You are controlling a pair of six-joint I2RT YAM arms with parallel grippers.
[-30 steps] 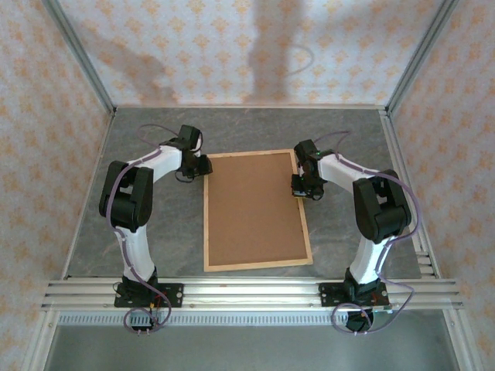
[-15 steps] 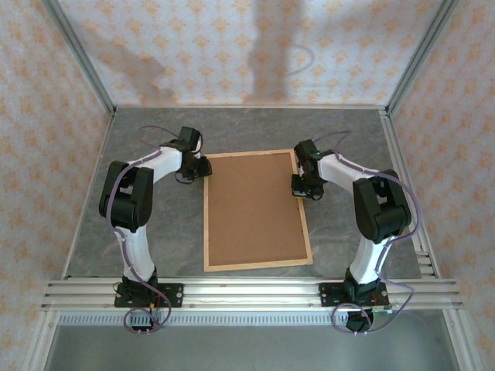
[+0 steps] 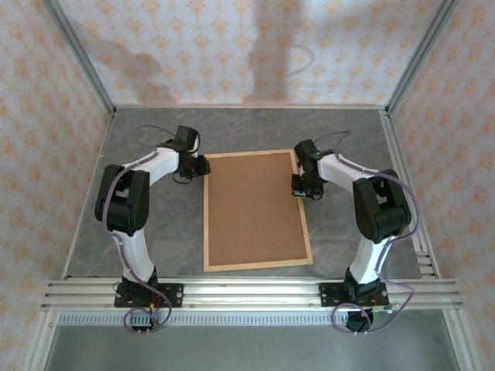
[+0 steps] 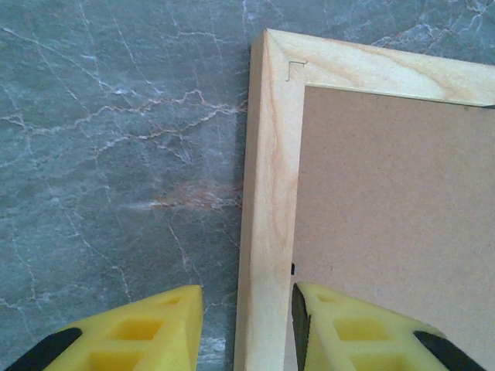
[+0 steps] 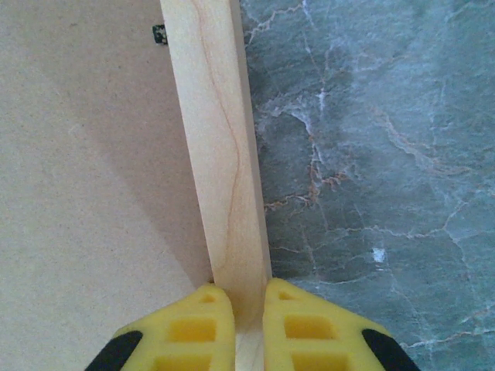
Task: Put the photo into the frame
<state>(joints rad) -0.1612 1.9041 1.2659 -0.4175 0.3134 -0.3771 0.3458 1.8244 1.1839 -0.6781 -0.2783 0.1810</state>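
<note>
The frame (image 3: 206, 224) of light wood lies flat at the table's middle, back side up, with a brown backing board (image 3: 254, 209) inside it. The photo is hidden. My left gripper (image 3: 203, 166) is at the frame's far left corner. In the left wrist view it (image 4: 247, 297) straddles the left rail (image 4: 267, 154), open, with a gap between the outer finger (image 4: 155, 325) and the wood. My right gripper (image 3: 300, 188) is on the right rail. In the right wrist view it (image 5: 247, 290) is shut on that rail (image 5: 213, 116), both yellow fingers pressed against the wood.
Grey marble table top (image 3: 155, 224) surrounds the frame on all sides. Aluminium rails (image 3: 247, 292) run along the near edge and up the right side (image 3: 402, 178). Patterned walls enclose the cell.
The left arm's elbow has swung slightly to the left, its gripper staying at the frame's corner. The right arm and the frame have not moved.
</note>
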